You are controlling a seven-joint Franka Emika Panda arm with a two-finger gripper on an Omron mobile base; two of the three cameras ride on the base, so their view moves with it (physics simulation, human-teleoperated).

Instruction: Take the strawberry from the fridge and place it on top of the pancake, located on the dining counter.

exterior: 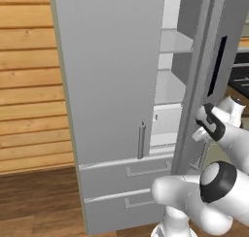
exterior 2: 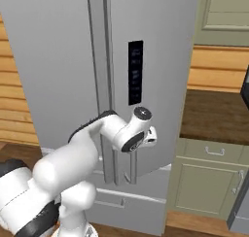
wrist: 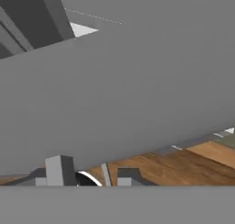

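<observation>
The fridge (exterior: 112,76) is a tall light-grey cabinet. Its left door is closed and its right door (exterior: 194,85) stands ajar, baring white shelves (exterior: 170,88) on which I see no strawberry. My hand (exterior: 210,123) sits against the ajar door's front, close to its vertical bar handle (exterior 2: 130,170). In the hand view that door (wrist: 128,90) looms close and my gripper (wrist: 94,175) has its fingertips (wrist: 59,171) apart. A slim grey bar (wrist: 106,174) stands in the gap, touching neither tip. The strawberry, the pancake and the dining counter are out of view.
Two drawer fronts (exterior: 141,170) lie below the doors, and the left door's bar handle (exterior: 141,140) sticks out. A plank wall (exterior: 29,85) and wood floor (exterior: 39,202) lie left. A dark worktop (exterior 2: 214,112) over green cabinets (exterior 2: 209,182) stands right of the fridge.
</observation>
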